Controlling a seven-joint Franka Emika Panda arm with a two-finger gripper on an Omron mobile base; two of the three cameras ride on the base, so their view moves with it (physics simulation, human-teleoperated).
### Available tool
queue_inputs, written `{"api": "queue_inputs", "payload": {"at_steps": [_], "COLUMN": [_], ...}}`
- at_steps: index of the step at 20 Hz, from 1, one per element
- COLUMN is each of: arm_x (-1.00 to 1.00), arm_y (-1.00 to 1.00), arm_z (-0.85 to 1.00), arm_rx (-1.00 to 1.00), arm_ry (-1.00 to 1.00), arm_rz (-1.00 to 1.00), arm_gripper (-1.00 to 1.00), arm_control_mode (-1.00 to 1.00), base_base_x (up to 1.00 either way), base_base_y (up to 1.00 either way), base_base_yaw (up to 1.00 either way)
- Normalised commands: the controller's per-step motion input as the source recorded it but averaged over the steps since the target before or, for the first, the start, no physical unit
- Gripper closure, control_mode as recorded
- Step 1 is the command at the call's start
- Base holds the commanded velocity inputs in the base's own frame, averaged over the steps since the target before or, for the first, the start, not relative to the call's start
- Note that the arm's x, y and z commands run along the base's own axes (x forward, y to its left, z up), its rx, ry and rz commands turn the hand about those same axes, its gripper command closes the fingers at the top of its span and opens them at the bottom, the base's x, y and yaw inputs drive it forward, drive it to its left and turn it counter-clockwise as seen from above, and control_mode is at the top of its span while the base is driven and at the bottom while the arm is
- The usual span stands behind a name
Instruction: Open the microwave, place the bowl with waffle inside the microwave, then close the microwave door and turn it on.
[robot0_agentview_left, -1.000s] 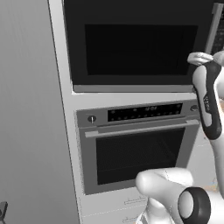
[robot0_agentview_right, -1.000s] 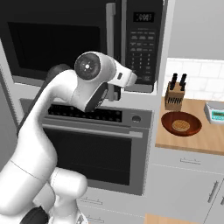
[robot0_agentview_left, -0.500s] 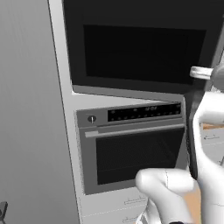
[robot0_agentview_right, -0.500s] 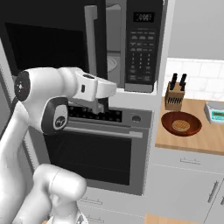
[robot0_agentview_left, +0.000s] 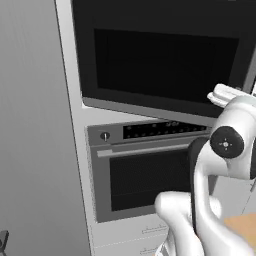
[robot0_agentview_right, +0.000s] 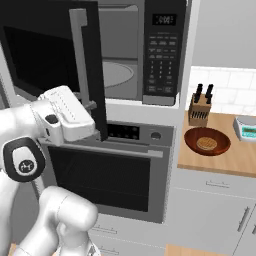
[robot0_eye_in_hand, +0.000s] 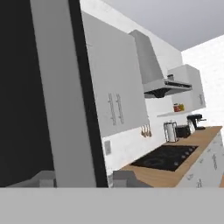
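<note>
We are looking at one microwave (robot0_agentview_right: 135, 55) with its one microwave door (robot0_agentview_right: 55, 60) swung partly open, showing the grey cavity. Our gripper (robot0_agentview_right: 90, 106) is sitting at the door's one grey bar handle (robot0_agentview_right: 80, 55), its jaws standing on either side of the bar in the hand view; whether they are pressing it we cannot tell. One bowl (robot0_agentview_right: 207, 141) holding one waffle (robot0_agentview_right: 206, 144) is resting on the counter (robot0_agentview_right: 220, 160), beside one knife block (robot0_agentview_right: 199, 107).

Waffle (robot0_agentview_right: 206, 144) in bowl (robot0_agentview_right: 207, 141), right of microwave (robot0_agentview_right: 142, 55)
</note>
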Motion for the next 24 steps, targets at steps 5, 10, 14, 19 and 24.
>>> {"api": "queue_inputs", "payload": {"at_steps": [5, 10, 14, 19, 24], "arm_x": [-1.00, -1.00, -0.80, -0.03, 0.04], "arm_y": [0.54, 0.59, 0.59, 0.40, 0.18], "arm_z": [0.03, 0.02, -0.15, -0.19, -0.10], "arm_rx": [-0.17, -0.23, -0.32, -0.20, -0.23], "arm_ry": [-0.38, -0.33, -0.13, 0.01, 0.14], "arm_rz": [-0.26, -0.22, -0.04, 0.04, 0.24], "arm_gripper": [1.00, 1.00, -1.00, -1.00, -1.00], "arm_control_mode": [-1.00, -1.00, -1.00, -1.00, -1.00], "base_base_x": [0.00, 0.00, 0.00, 0.00, 0.00], "base_base_y": [0.00, 0.00, 0.00, 0.00, 0.00], "base_base_yaw": [0.00, 0.00, 0.00, 0.00, 0.00]}}
